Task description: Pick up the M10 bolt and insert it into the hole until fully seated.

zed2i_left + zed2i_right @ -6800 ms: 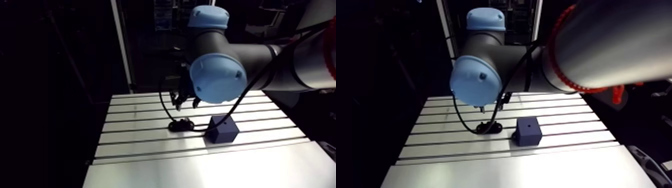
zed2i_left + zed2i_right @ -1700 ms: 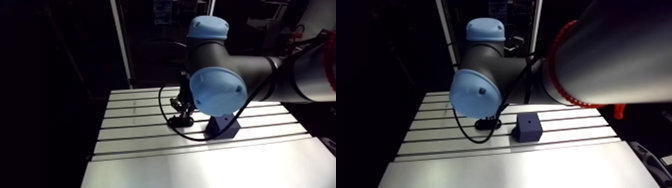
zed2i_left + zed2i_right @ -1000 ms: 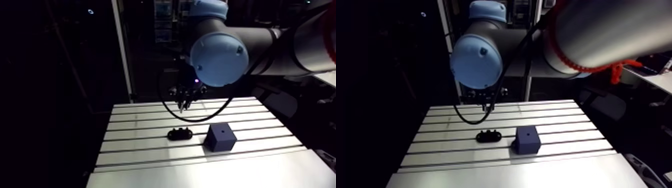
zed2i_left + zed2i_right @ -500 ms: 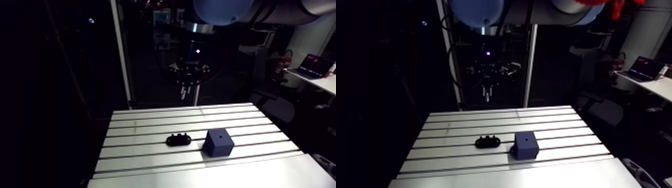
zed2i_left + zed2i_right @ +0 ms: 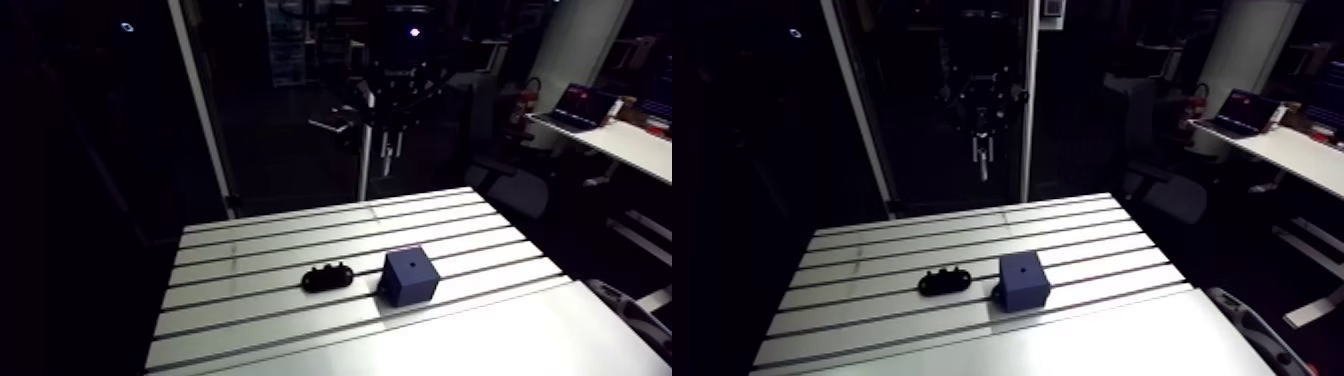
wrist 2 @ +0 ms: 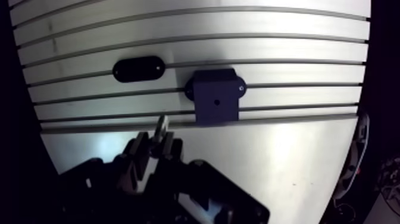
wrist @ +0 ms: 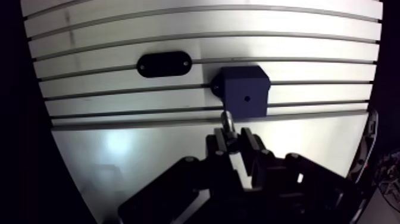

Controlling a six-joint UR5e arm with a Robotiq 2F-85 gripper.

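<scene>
The M10 bolt (image 7: 227, 120) is clamped between the fingers of the hand (image 7: 233, 137), tip sticking out, well above the dark blue block (image 7: 244, 98). The block's hole (image 7: 244, 97) faces up. A black holder (image 7: 164, 64) lies near the block on the tabletop (image 7: 119, 143).

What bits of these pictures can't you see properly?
Bolt, wrist view: only its tip shows; the gripper shut on it hides the rest.
Hole in the blue block, wrist view: a tiny dark dot, depth unreadable.
Black holder, arm view: too dark for detail.
</scene>
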